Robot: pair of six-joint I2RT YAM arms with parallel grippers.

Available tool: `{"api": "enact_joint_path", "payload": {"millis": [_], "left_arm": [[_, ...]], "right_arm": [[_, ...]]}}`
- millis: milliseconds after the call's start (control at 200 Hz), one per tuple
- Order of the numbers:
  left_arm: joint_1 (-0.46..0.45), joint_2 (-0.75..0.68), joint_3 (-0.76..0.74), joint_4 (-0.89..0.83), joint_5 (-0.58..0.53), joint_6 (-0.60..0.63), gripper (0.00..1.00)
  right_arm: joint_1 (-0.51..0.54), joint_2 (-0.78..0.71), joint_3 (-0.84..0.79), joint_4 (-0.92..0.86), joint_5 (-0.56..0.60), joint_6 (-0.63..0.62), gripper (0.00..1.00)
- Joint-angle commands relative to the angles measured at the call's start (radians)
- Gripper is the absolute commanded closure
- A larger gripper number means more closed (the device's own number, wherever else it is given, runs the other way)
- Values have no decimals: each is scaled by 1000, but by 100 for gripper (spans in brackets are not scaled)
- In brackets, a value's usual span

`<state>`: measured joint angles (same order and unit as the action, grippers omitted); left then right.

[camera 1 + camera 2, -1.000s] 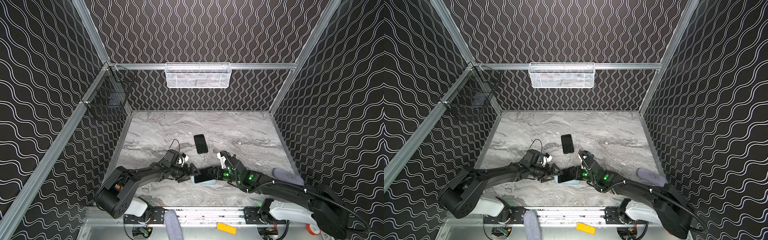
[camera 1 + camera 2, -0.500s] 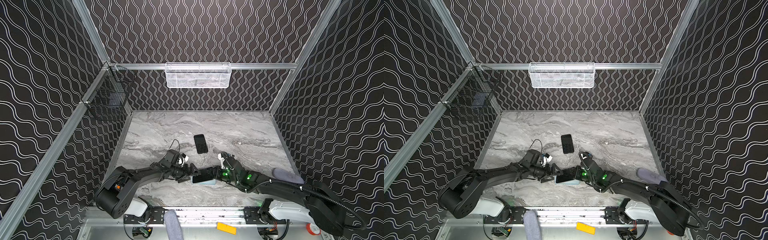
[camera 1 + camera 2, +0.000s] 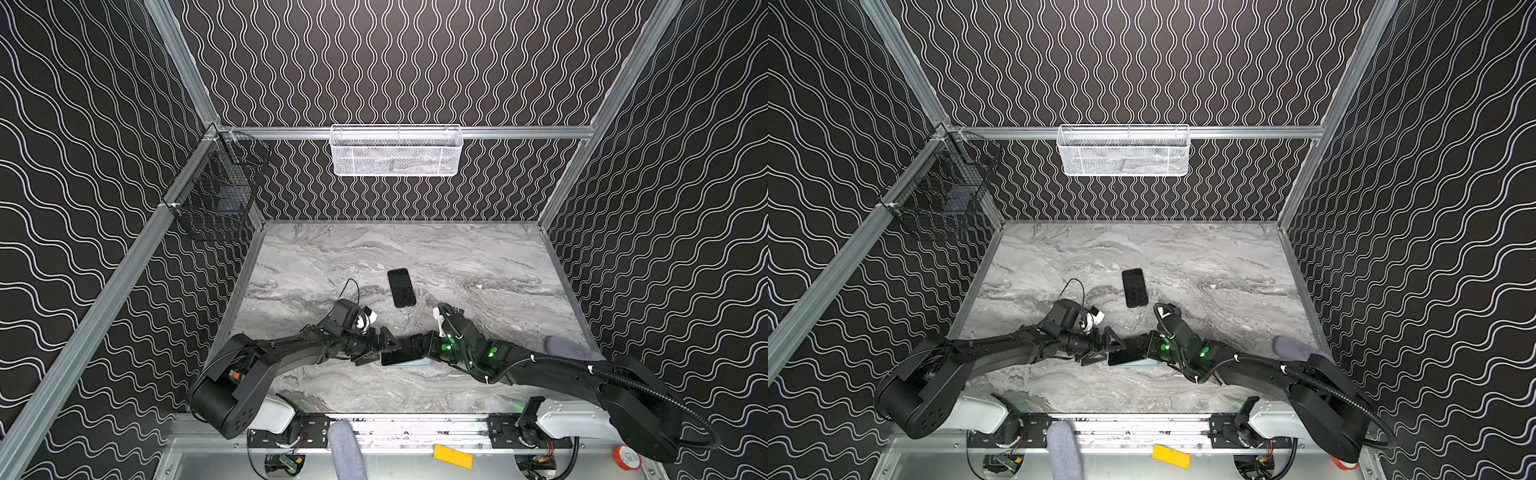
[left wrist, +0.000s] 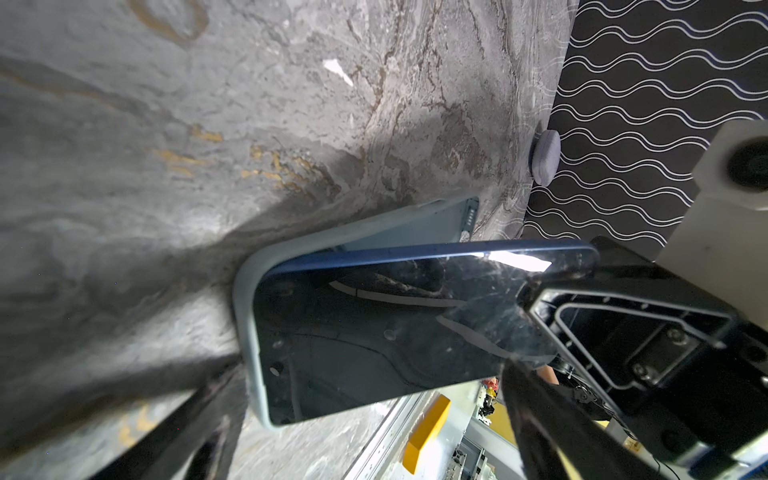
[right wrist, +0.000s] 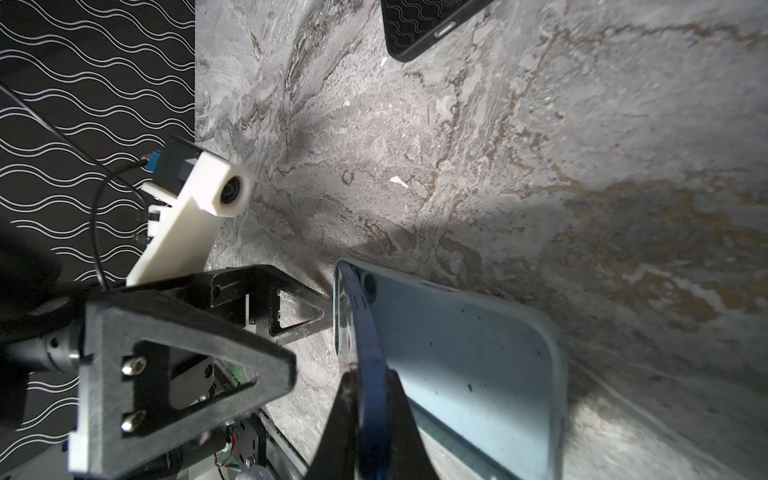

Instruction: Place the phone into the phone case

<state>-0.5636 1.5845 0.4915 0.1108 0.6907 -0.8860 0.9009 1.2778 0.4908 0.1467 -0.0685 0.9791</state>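
Two arms meet at lower centre of both top views. Finding one: right gripper [image 3: 420,352] is pinched tight on the right end of the phone [image 4: 395,328], holding it tilted, screen up. Finding two: the phone's far end sits inside the end lip of the case [image 4: 248,291], which lies flat on the table [image 3: 478,257]. The held end rides clear above the case floor, so the phone is part in, not seated. Finding three: left gripper [image 3: 380,349] is spread wide at the case's left end, one fingertip [image 5: 325,311] touching the lip, gripping nothing; I read it as a backstop. Change over the last second: the right arm has crept a little toward frame left, nudging the phone deeper into that lip; the case has not shifted and neither claw has altered. I judge insertion under way, with the held end yet to be pressed down. A second phone [image 3: 401,287] lies above centre, apart from both arms
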Motion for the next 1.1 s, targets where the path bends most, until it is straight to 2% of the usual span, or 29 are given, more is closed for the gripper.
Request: {"api": "enact_joint_path", "payload": {"millis": [0,175,445,716,851,1091], "left_arm": [[-5,4,4,10,-5,1,2],[-8,9,7,15,-5,1,2],[-12,6,6,12,-12,-4,1],[-18,8,12,9,-14,-6,2],[-19,8,15,6,-15,-4,2],[-29,18,18,33,-10,-16,2]], "right_arm": [[6,17,-18,-269,78,-41,87],[10,15,-18,-293,106,-55,72],[13,18,-11,-285,116,-75,65],[21,-7,6,-309,147,-99,49],[24,-54,14,-342,179,-97,45],[24,-95,28,-386,221,-112,46]]}}
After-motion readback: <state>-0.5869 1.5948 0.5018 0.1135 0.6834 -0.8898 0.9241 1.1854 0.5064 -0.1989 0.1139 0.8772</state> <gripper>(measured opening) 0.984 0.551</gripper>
